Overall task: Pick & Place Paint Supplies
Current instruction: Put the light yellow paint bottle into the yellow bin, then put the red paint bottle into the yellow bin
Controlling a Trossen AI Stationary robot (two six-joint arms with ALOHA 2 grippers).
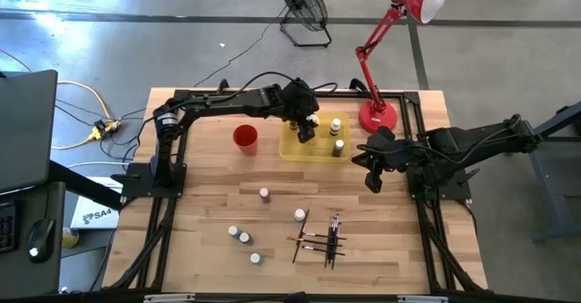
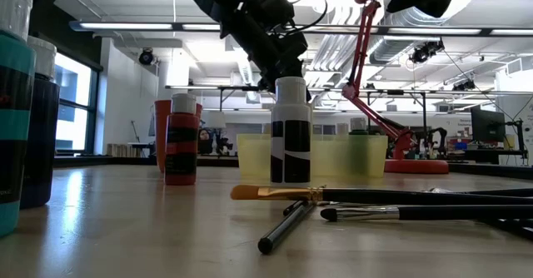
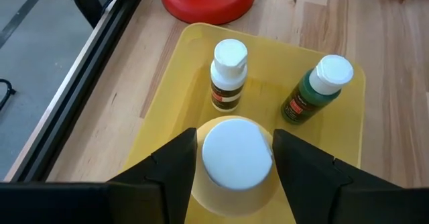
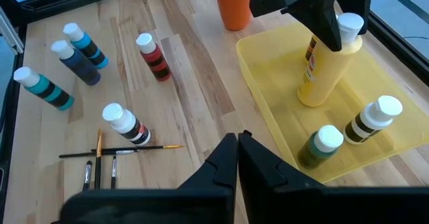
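I am holding one yellow bottle between my left gripper's fingers, standing inside the yellow tray below.

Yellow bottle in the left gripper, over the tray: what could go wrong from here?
1. The yellow bottle stands upright in the tray with the left gripper around its cap; nudged on release, it may topple.
2. The green bottle and the black-and-white bottle stand close by in the same tray, so a fall or a wide retreat could knock them over.
3. The right gripper, shut, waits beside the tray; the arms could crowd each other.
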